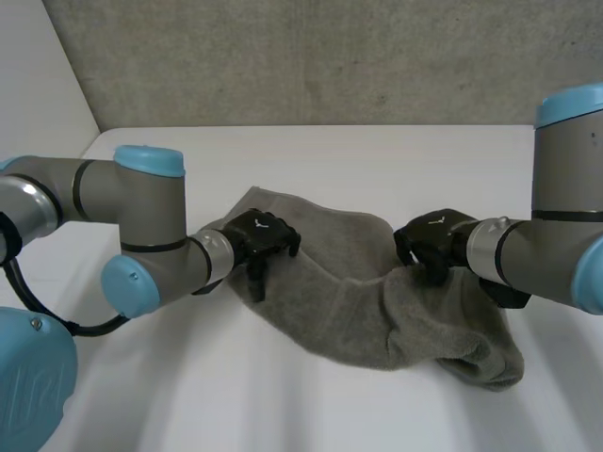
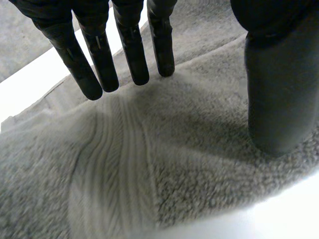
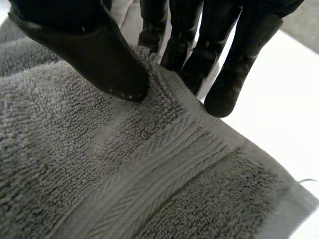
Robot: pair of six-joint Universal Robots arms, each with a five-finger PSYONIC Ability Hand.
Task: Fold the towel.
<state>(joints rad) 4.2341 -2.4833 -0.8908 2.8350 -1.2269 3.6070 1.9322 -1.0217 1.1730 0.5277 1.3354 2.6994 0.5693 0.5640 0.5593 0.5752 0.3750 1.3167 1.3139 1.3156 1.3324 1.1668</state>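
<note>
Left hand (image 1: 261, 235): fingers straight and spread, grasping nothing, resting over the left end of the grey towel (image 1: 349, 292). Right hand (image 1: 431, 240): thumb and fingers pinch the towel's banded edge at its right side. The towel lies rumpled across the middle of the white tabletop (image 1: 377, 155).

Soft, even light from above. The white desk (image 1: 377, 160) is bright; just beside the left robot hand (image 2: 132, 45) and past the fingertips of the right robot hand (image 3: 89, 50) it glares to plain white. Creases in the towel (image 1: 349, 282) carry faint shading.
</note>
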